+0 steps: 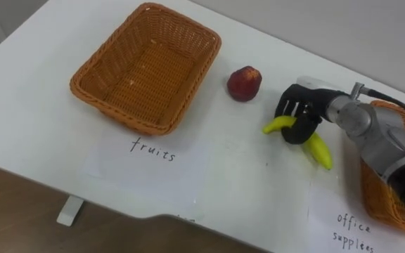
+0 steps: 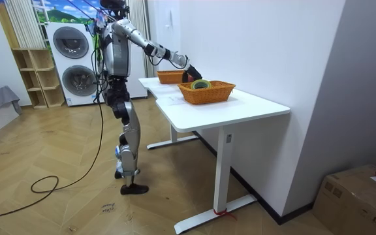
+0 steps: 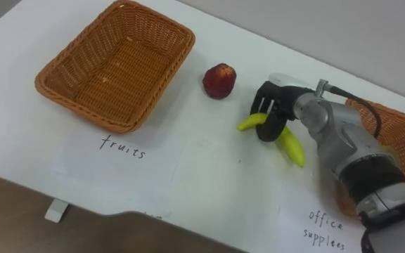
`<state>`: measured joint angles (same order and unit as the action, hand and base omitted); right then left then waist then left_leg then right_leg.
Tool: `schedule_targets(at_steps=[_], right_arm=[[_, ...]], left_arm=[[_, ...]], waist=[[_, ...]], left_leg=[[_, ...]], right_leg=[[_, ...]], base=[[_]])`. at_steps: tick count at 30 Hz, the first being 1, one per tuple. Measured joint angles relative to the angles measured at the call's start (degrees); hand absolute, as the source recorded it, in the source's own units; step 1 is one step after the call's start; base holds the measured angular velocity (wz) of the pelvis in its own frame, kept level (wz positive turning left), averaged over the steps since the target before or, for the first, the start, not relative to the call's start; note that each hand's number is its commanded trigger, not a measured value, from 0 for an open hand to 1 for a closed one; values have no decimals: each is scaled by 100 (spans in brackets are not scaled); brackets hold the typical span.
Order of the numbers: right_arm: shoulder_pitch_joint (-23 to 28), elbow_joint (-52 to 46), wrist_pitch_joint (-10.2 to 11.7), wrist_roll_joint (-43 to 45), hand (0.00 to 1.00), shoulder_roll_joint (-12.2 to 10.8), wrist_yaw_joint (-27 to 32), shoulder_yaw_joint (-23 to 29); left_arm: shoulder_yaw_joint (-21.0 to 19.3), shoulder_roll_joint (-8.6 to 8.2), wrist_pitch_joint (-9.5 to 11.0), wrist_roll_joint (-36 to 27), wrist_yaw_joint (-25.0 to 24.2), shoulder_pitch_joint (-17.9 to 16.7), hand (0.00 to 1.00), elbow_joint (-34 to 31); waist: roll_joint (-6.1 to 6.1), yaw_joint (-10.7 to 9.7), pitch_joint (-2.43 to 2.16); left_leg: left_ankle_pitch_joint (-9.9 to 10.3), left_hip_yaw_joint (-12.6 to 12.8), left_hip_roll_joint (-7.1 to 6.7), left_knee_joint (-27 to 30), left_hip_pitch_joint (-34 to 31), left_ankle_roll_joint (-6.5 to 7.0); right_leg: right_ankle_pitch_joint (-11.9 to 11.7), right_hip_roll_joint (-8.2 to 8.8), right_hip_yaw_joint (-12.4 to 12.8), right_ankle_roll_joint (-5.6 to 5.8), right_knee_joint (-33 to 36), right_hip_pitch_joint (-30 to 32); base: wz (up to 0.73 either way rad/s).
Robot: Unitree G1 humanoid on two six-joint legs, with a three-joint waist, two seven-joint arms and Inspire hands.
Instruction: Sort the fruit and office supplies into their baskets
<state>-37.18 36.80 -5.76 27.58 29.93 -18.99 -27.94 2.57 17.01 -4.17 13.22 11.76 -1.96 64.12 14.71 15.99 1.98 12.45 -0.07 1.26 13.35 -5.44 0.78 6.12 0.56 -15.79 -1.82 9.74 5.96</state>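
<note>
Counted on the white table [image 1: 34,91]: two wicker baskets, two paper sheets, one apple, one banana. At upper left the first basket [image 1: 146,67] is seen, with one sheet [image 1: 146,158] laid just below it. Right of centre the apple [image 1: 244,83] is set, apart from that basket. Next, the banana [image 1: 320,150] is gripped at its middle by the right hand [image 1: 297,105], fingers curled round it, its long axis slanting from centre towards lower right. The second basket [image 1: 380,200] and sheet [image 1: 343,218] are found at the right edge.
</note>
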Motion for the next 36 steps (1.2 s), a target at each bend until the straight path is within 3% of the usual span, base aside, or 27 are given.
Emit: schedule_targets(at_steps=[14, 19, 23, 29, 31, 36], right_arm=[[70, -348, -23, -36, 100, 4, -3, 1], [271, -1025, 17, -26, 100, 3, -2, 2], [296, -1264, -11, -29, 100, 3, 2, 39], [549, -1765, -18, -103, 100, 0, 186, 741], [781, -1977, -33, -129, 100, -5, 269, 1156], [994, -2032, -54, -99, 100, -12, 302, 1562]], left_arm=[[-9, 9, -9, 0, -10, 31, 0, -9], [-9, -21, -40, -8, -11, -4, 0, -11], [-63, -42, -39, -6, 11, -90, 0, -13], [-249, -142, -61, -4, 197, -339, 0, -145], [-356, -232, -79, -11, 236, -389, 0, -180], [-462, -365, -92, -10, 243, -549, 0, -187]], waist=[[0, -15, -24], [-86, -161, -64], [-120, -179, -70], [-227, -337, -87], [-279, -358, -125], [-359, -453, -127]], left_leg=[[0, 2, -10, 4, -19, -1], [-1, 12, -9, 9, -5, 1], [-2, 122, 11, 4, 74, 1], [-2, 72, -2, -66, 298, 1], [-1, 69, -7, -139, 375, 3], [-3, 74, -9, -199, 587, 6]], right_leg=[[0, -6, 2, 0, -6, 6], [0, 10, 35, 0, -7, -7], [0, 13, 154, 0, -6, -49], [0, 4, 149, 0, -10, -258], [-1, -8, 144, 2, -9, -325], [-1, -10, 140, 3, -16, -518]], base=[[0], [0], [-13], [1], [2], [-1]])
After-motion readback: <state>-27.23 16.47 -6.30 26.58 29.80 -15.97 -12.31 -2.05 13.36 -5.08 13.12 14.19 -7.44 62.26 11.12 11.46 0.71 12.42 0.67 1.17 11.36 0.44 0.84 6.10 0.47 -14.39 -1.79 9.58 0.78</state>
